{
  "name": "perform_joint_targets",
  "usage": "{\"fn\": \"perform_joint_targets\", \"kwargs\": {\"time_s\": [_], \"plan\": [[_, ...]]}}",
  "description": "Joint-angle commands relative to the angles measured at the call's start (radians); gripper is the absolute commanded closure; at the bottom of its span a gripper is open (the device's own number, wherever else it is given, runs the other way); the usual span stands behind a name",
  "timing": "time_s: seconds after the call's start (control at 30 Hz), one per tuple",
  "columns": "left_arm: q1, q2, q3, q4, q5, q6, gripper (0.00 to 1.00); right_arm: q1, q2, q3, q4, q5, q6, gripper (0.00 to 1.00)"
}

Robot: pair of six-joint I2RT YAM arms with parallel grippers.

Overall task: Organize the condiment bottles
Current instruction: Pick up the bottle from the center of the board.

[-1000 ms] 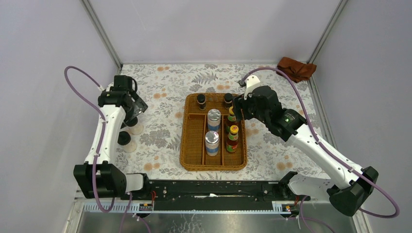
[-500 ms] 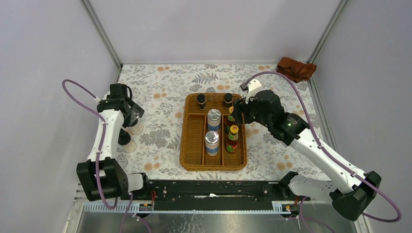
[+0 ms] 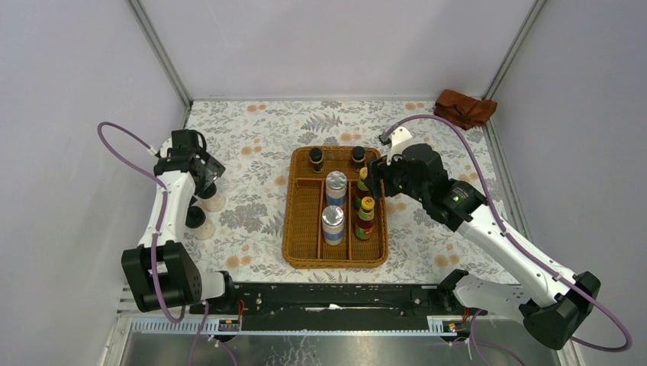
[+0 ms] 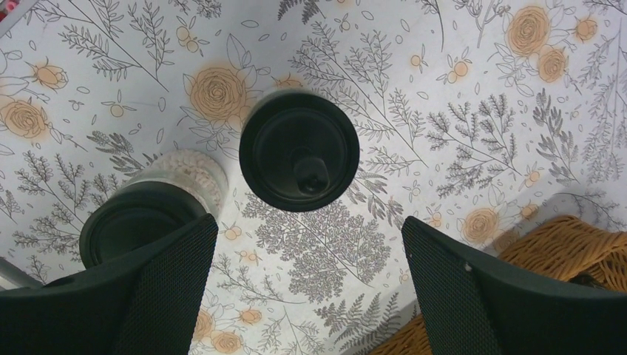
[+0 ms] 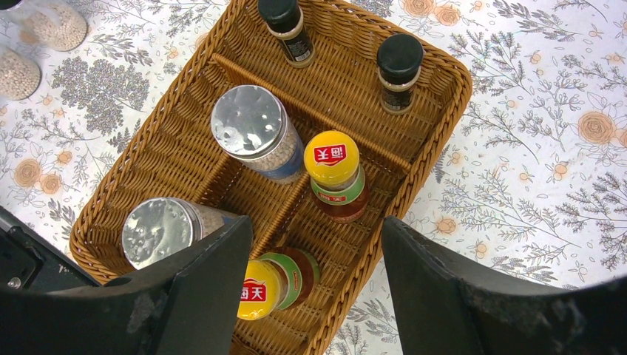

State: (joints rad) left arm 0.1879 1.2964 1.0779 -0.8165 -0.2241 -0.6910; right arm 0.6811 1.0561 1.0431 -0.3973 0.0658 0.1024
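Left wrist view: left claw point(image 4: 309, 223) spread wide over a black-lidded jar point(image 4: 299, 159) (smooth, light, probably slippery); I'd pinch its sides below the top; right claw point(image 5: 314, 222) apart, empty

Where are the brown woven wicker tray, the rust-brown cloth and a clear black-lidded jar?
Brown woven wicker tray point(image 3: 333, 261): top external view, near rim.
Rust-brown cloth point(image 3: 465, 107): top external view, its middle.
Clear black-lidded jar point(image 4: 299, 160): left wrist view, lid's centre.
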Motion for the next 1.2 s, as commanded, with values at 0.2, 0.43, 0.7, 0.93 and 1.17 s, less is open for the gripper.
{"fn": "perform_joint_targets", "kwargs": {"time_s": [0.2,0.43,0.7,0.93,1.17], "plan": [[0.045,0.044,-0.014,0.082,-0.009,0.052,0.01,-0.006,-0.003,0.001,0.043,-0.014,0.003,0.28],[0.050,0.082,-0.016,0.101,0.001,0.058,0.01,-0.007,-0.002,-0.007,0.050,-0.008,0.000,0.28],[0.053,0.108,-0.020,0.113,0.002,0.064,0.01,-0.007,0.009,-0.009,0.057,-0.011,-0.003,0.28],[0.052,0.130,-0.015,0.120,0.000,0.069,0.01,-0.008,0.015,-0.014,0.063,-0.009,-0.004,0.28],[0.053,0.148,-0.015,0.131,0.010,0.068,0.01,-0.009,0.020,-0.014,0.065,-0.006,-0.006,0.28]]}}
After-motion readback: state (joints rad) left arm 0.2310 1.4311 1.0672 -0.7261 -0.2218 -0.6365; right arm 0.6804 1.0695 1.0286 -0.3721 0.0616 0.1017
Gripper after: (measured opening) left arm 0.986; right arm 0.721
